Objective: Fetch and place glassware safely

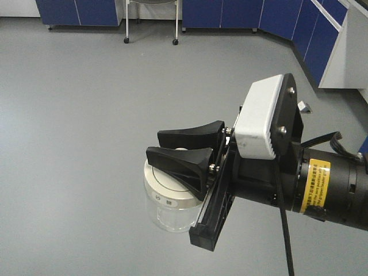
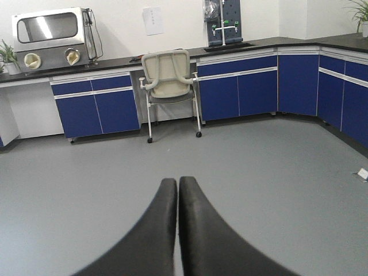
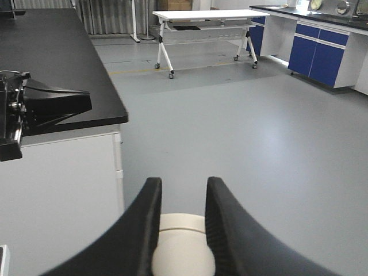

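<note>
The glassware, a squat clear jar [image 1: 168,211] with a cream-white lid [image 1: 167,187], hangs above the grey floor. My right gripper [image 1: 154,145] is shut on the lid's centre knob. In the right wrist view the knob [image 3: 183,256] sits between the two black fingers of that gripper [image 3: 184,181], and the lid's rim [image 3: 181,221] shows beyond it. The glass body is hidden there. My left gripper [image 2: 177,181] is shut with nothing in it, its fingers pressed together over bare floor. It also shows at the left edge of the right wrist view [image 3: 86,104].
A black-topped counter [image 3: 57,57] with a white side stands close on the left of the right gripper. Blue cabinets [image 2: 241,86] line the walls, with a wheeled chair [image 2: 169,80] before them. A white wheeled table [image 3: 201,14] stands far off. Grey floor lies between.
</note>
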